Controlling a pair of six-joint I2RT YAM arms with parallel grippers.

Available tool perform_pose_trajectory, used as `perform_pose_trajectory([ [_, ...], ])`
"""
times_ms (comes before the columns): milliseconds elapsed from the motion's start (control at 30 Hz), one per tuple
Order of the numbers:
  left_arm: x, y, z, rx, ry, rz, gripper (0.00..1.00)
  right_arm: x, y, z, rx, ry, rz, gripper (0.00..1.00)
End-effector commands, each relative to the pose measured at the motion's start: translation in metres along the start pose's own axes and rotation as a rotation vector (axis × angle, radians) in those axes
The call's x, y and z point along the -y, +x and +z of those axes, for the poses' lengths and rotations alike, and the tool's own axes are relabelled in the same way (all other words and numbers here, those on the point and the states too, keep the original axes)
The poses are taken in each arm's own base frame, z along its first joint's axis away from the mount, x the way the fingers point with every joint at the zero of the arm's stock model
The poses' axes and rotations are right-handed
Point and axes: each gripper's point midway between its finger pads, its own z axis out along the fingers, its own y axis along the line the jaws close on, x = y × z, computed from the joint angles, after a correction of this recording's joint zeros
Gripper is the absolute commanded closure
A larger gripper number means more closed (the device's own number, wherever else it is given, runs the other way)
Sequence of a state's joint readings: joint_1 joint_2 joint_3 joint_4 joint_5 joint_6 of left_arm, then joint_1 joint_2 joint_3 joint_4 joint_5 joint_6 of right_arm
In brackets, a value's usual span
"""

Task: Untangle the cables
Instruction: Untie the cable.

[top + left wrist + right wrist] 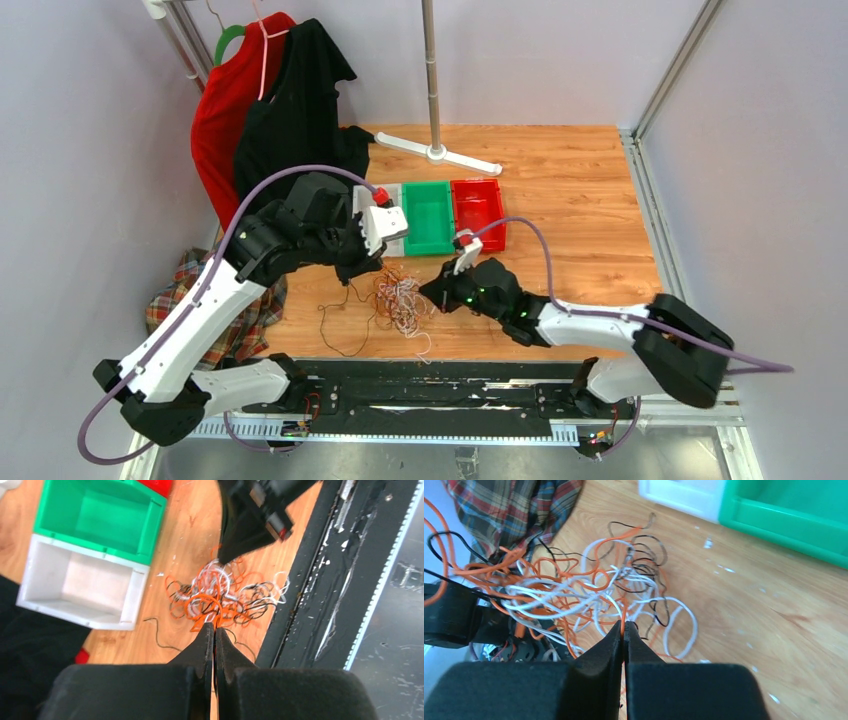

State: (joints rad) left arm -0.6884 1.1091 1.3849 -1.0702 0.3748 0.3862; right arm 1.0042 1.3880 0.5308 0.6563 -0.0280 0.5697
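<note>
On the table (580, 200), near its front edge, just before the white bin (80, 585) and green bin (100, 515): cables (400, 300) in a loose white, orange and black tangle; left gripper (215, 627) pinched tight on an orange strand, right gripper (624, 625) clamped likewise on another orange strand, opposite

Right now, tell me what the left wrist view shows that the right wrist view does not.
Left wrist only: the black base rail, a red bin corner, and the right gripper seen from outside. Right wrist only: the plaid cloth. Both: the cables on the wooden table, the green bin, the white bin. In its own view, each of the left gripper and right gripper is shut on an orange strand.
</note>
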Motion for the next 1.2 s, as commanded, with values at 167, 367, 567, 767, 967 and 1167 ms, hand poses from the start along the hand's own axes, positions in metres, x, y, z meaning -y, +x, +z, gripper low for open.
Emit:
perform_pose_trajectory([
  [167, -0.033, 0.003, -0.046, 0.002, -0.234, 0.122, 0.99, 0.083, -0.005, -0.081, 0.021, 0.276, 0.038, 1.0],
  [367, -0.04, 0.018, -0.061, -0.021, -0.306, 0.146, 1.0, 0.111, -0.021, -0.13, 0.077, 0.393, 0.035, 1.0],
  [567, -0.034, 0.045, -0.054, -0.071, -0.299, 0.143, 0.99, 0.119, -0.033, -0.154, 0.124, 0.429, 0.048, 0.99],
  [767, -0.03, 0.063, -0.044, -0.113, -0.275, 0.14, 0.99, 0.117, -0.051, -0.163, 0.123, 0.471, 0.026, 1.0],
  [967, -0.052, 0.124, -0.032, -0.32, -0.369, 0.243, 0.99, 0.131, -0.113, -0.204, 0.219, 0.608, 0.002, 0.99],
  [1167, -0.071, 0.158, -0.031, -0.432, -0.487, 0.312, 0.99, 0.166, -0.145, -0.249, 0.297, 0.79, 0.083, 0.99],
])
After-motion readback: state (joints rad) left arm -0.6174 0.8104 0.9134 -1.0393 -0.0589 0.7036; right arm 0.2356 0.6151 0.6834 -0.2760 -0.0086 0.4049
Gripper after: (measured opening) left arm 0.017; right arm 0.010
